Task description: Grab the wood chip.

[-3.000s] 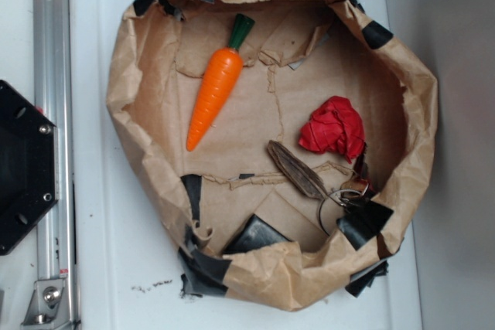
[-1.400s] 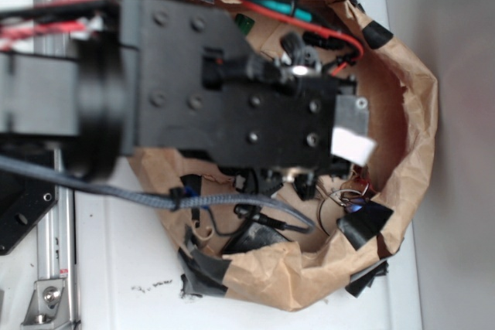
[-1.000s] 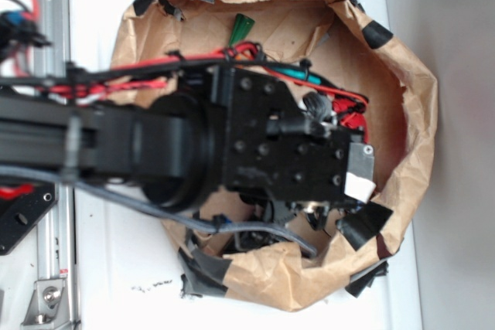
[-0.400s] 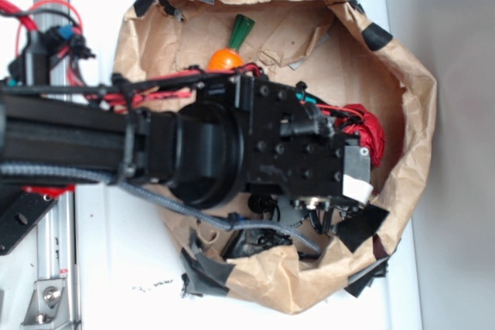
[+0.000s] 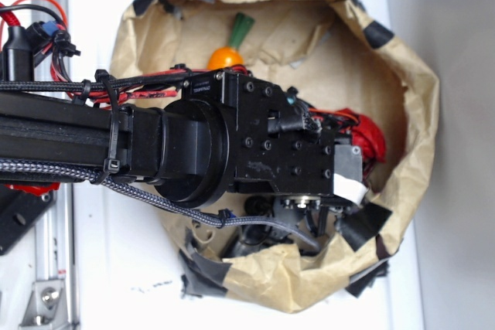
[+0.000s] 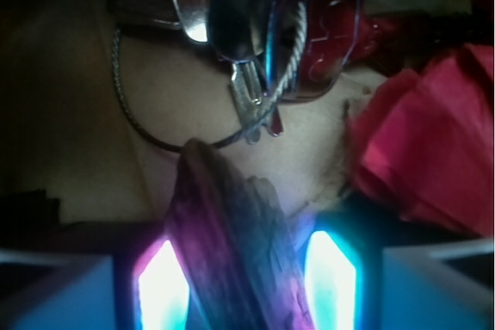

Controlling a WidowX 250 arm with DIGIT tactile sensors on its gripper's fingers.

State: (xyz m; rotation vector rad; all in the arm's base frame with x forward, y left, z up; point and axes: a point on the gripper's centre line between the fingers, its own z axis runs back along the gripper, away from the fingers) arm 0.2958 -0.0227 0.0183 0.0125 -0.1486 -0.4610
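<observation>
So the arm [image 5: 155, 148] reaches in from the left over the crumpled paper bag [image 5: 402, 113] on the white worktop [image 5: 100, 284], and from above it covers most of what's inside. You can only spot the carrot [image 5: 226, 57], its orange end and green top poking out just past the arm's upper edge, and a bit of the red cloth [image 5: 371, 138] peeking out on the right.

The wrist cam is way more useful. The wood chip [image 6: 236, 245] sits right in the middle of the claw [image 6: 246, 284], running lengthwise up between the two fingers [image 6: 158, 287], which glow on either side of it. The claw looks spread, with a finger close on each flank of the chip; I can't tell if either one is actually touching the wood. The chip's pointed far end just reaches a wire ring [image 6: 155, 106] that belongs to a bunch of keys [image 6: 255, 28] lying beyond it. The cloth is bunched up off to the right, near the chip but apart from it.
</observation>
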